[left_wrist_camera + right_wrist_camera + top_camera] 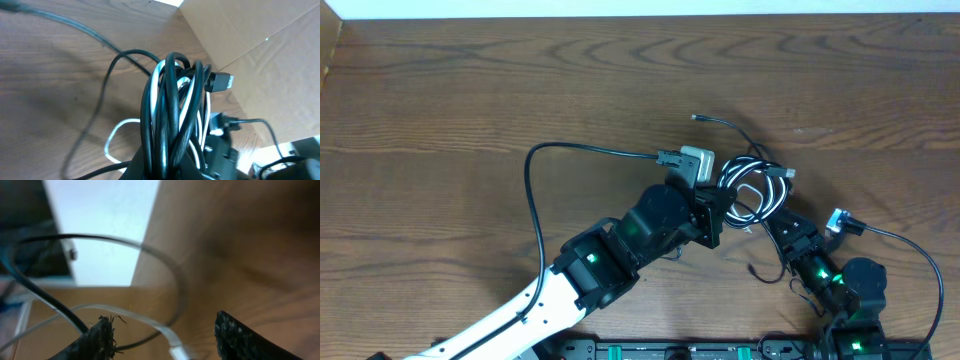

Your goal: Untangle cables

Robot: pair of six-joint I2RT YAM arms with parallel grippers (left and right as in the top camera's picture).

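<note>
inspecting the hold: the left gripper (708, 212) is clamping fully shut on the cables (752, 188), and every place below is being given from that gripper. the cables are sitting as one tight coil just off its fingertips, on the side away from the left arm, over the wooden table (470, 90); whether the coil is touching the wood i cannot tell. in the left wrist view the bundle is running straight out from the clamp, so its long axis is lying along the line in which the left gripper is pointing. the right gripper (160, 339) is standing on the far side of the coil from the left gripper, pointing back toward it, its jaws standing well apart with nothing pinched. a white strand (120, 310) is crossing the gap ahead of those jaws, and a black strand (45, 297) is passing just beside one fingertip (100, 337). judgement: the right arm is the free one and is sitting nearest the loose loops, so any pull is falling to it, drawn away from the left gripper along the coil's axis.

condition: several black cords and one white are winding through each other in narrow loops; a black plug end (220, 81) is sticking out sideways from the bundle, and a thin black tail (720, 120) is trailing free beyond the coil, away from the left gripper.
</note>
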